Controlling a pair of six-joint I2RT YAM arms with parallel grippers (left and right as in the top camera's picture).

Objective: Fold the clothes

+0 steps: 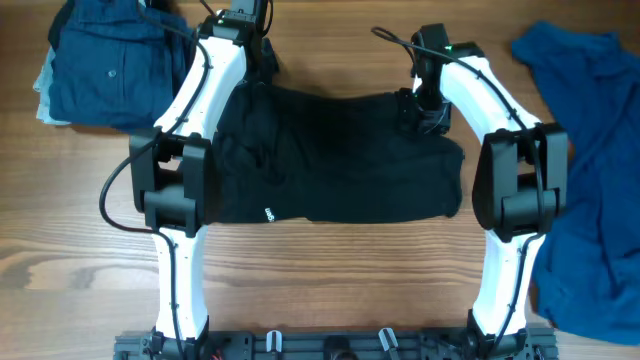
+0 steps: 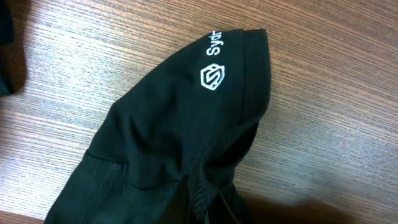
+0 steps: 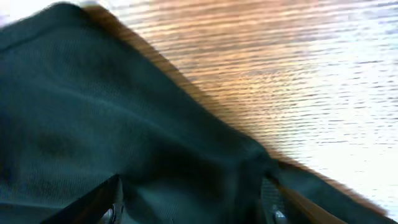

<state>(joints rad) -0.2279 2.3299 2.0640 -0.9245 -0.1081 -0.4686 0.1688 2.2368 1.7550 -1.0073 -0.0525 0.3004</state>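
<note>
So the large plain black fabric garment [image 1: 330, 150] sits dead centre of the overhead frame on the light brown wooden table [image 1: 330, 290]. It's laid out as a rough wide rectangle, with a small white label [image 1: 268, 212] near its lower edge, left of centre.

The left gripper [image 1: 262, 60] is up at the garment's upper left corner. You can't see its fingers in its own wrist view, but they're closed. The black cloth [image 2: 174, 137] bunches up toward the bottom middle of that frame like it's pinched there, with a white hexagon logo [image 2: 212, 77] showing on the hem.

The right gripper [image 1: 418, 112] is at the upper right corner of the garment. In its wrist view the fingers [image 3: 111, 208] stand wide apart at the bottom of the frame, right over the black fabric [image 3: 93, 124] and not clamped on anything.

A folded navy garment [image 1: 105, 60] sits in the upper left of the overhead frame. A brighter blue garment [image 1: 590, 150] lies loose and crumpled down the right edge, well apart from the black one.
</note>
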